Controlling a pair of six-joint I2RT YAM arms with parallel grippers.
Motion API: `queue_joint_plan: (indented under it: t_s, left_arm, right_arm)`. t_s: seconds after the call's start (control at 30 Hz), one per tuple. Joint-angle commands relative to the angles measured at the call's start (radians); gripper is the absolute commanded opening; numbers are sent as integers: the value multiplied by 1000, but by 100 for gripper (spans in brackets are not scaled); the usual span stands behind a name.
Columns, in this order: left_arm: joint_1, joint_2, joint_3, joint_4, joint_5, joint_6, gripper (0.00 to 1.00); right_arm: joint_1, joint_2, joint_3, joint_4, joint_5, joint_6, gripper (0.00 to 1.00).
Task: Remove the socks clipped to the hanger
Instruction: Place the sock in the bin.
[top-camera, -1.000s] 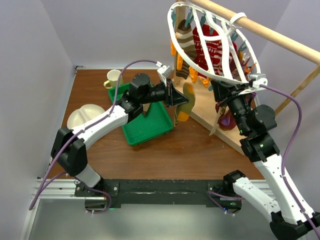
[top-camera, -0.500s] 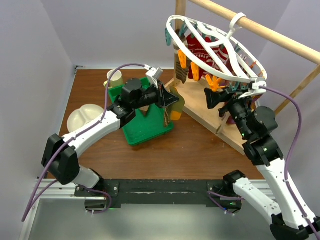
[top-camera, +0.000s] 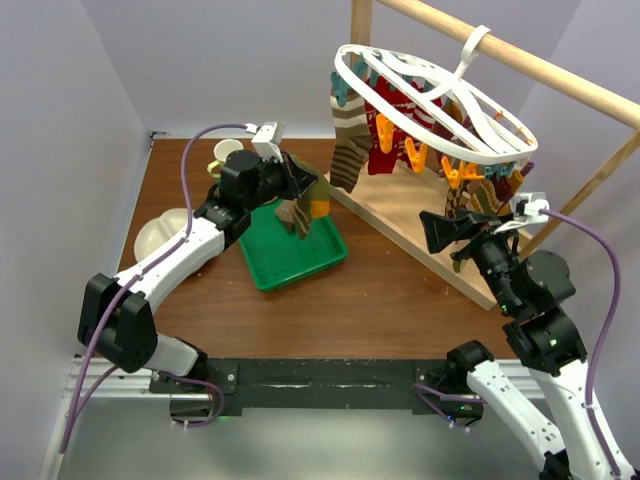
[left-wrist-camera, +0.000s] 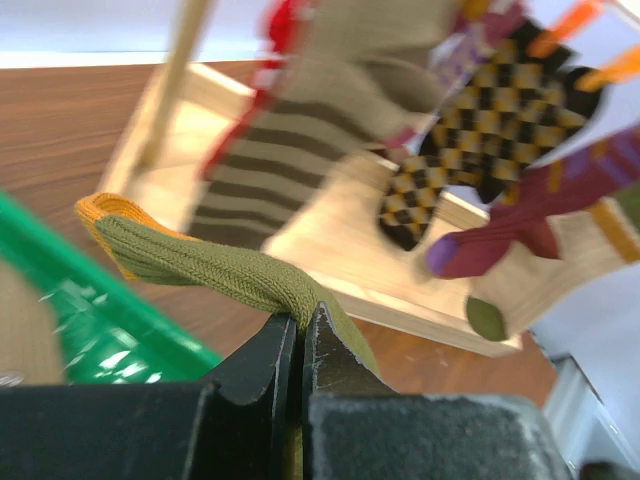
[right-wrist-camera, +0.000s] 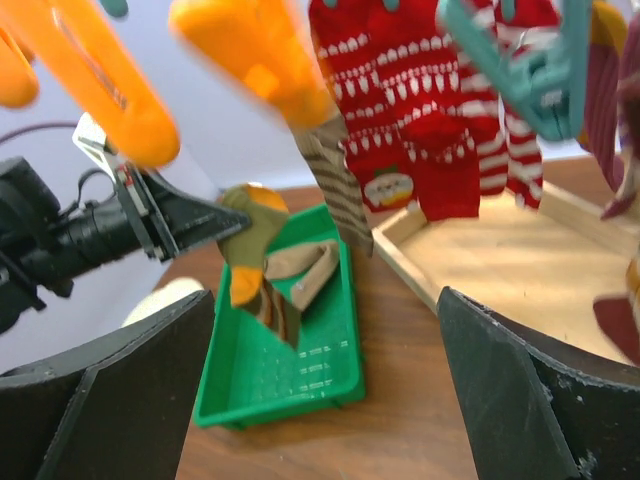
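Note:
The white oval hanger (top-camera: 432, 92) hangs by its hook from the wooden rail. Several socks stay clipped under it: a brown-striped one (top-camera: 350, 152), red patterned ones (right-wrist-camera: 400, 100), an argyle one (left-wrist-camera: 480, 130) and a maroon one (left-wrist-camera: 540, 210). My left gripper (top-camera: 303, 193) is shut on an olive sock with an orange toe (left-wrist-camera: 200, 265), which hangs free of the hanger above the green tray (top-camera: 320, 262). A tan sock (right-wrist-camera: 300, 275) lies in that tray. Below the hanger's right end, my right gripper (top-camera: 433, 231) is open and holds nothing.
The wooden stand's base board (top-camera: 420, 215) lies under the hanger, and its rail (top-camera: 540, 68) crosses the upper right. Orange (right-wrist-camera: 250, 50) and teal (right-wrist-camera: 510, 60) clips dangle close in front of the right wrist. A cup (top-camera: 228, 155) and a white bowl (top-camera: 160, 235) sit at left.
The left gripper carried the olive sock back and left, over the tray. The right gripper opened and drew back from the hanger, which swung back to level.

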Motion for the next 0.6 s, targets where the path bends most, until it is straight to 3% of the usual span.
queue_joint_plan:
  t_s: [0.0,0.23,0.27,0.3,0.37,0.4,0.47,0.57]
  left_arm:
    - [40,-7,-34,14,-85,28,0]
    - [122,90,-99,76,-88,7,0]
    - [128,102,-105,79,-77,2,6]
    - [128,111,-109,77,-79,-2,26]
    - [128,98,-125,77,-101,-24,52]
    - [128,67,-147,77,-112,-28,76]
    - [129,35,-157,50,-155,-32,96]
    - [129,-24,-155,-22,-209,-28,100]
  right_arm:
    - [-2,15,-9,-77,-37,4,98]
    - [-2,22,-40,-95,-15,15,98]
    - [10,27,-47,-97,-1,15,99]
    - [21,29,-60,-100,43,15,98]
    - [29,32,-72,-87,62,13,98]
    - [29,42,-57,-101,81,15,99]
    - [29,41,-40,-139,100,19,99]
    - [27,19,-56,-170,147,48,98]
